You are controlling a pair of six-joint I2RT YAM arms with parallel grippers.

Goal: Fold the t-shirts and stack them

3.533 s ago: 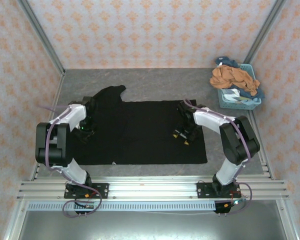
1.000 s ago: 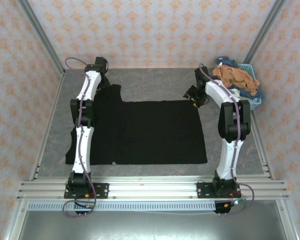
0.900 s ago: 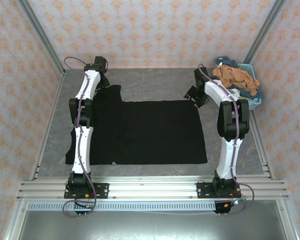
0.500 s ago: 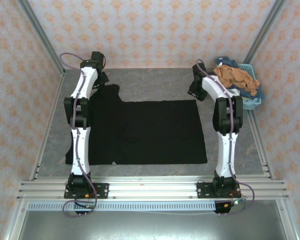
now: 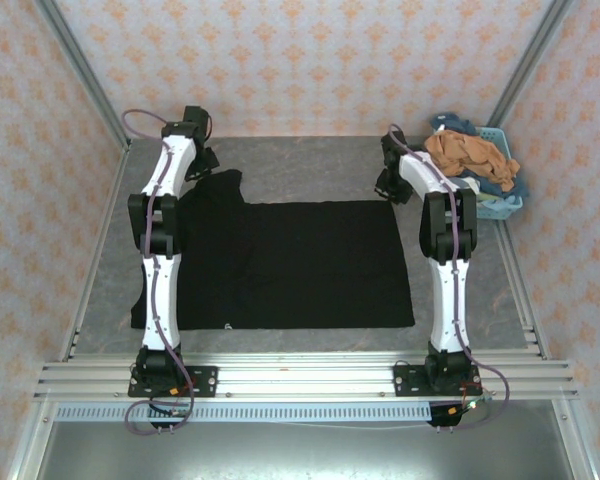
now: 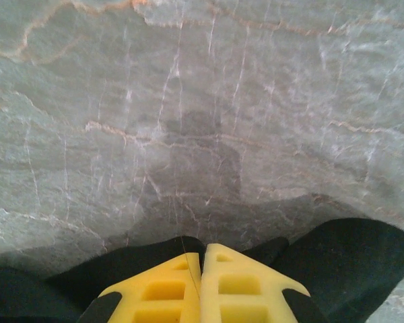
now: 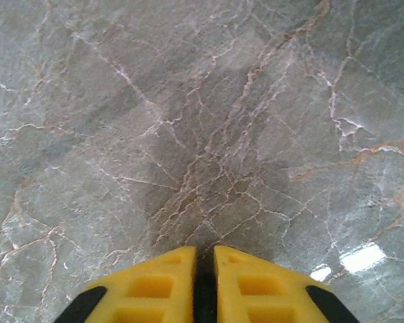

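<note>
Black cloth: the black t-shirt (image 5: 290,265) lies spread flat on the grey table (image 5: 310,165). On the left gripper (image 6: 202,259), the fingers are pressed together on the garment's far left edge (cloth shows on both sides). On the right gripper (image 7: 203,259), the fingers nearly meet over a dark strip, apparently the far right corner. A rust-orange t-shirt (image 5: 468,152) is heaped on the basket (image 5: 498,207).

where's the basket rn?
Top view: the basket sits at the table's far right corner, just right of the right gripper, with an orange tee and a blue tee heaped in it.
</note>
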